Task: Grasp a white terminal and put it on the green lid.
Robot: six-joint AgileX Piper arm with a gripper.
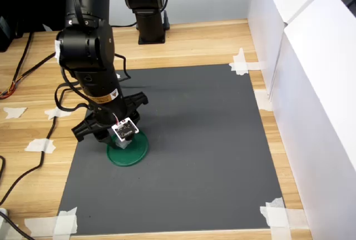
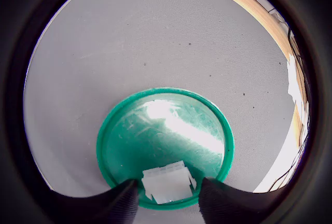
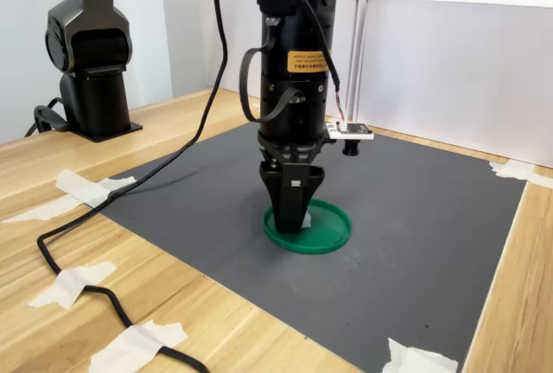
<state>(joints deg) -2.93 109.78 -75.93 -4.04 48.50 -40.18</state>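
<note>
The green lid [image 1: 129, 152] [image 2: 165, 146] [image 3: 308, 227] lies on the dark mat, toward the first exterior view's left. My gripper [image 1: 123, 143] [image 2: 168, 195] [image 3: 294, 218] points straight down over the lid's rim area. In the wrist view, the white terminal [image 2: 167, 182] sits between the two black fingers [image 2: 122, 203], which are opening. It is low over the lid's inner face, near the rim. A sliver of the white terminal [image 3: 305, 218] shows beside the fingers in the second exterior view. Whether it touches the lid I cannot tell.
The dark grey mat [image 1: 211, 151] is taped to a wooden table [image 1: 200, 40] with white tape strips [image 1: 240, 62]. A second black arm base [image 1: 149, 12] stands at the back. White walls [image 1: 311, 95] close the first exterior view's right side. A black cable [image 3: 104, 218] runs across the wood.
</note>
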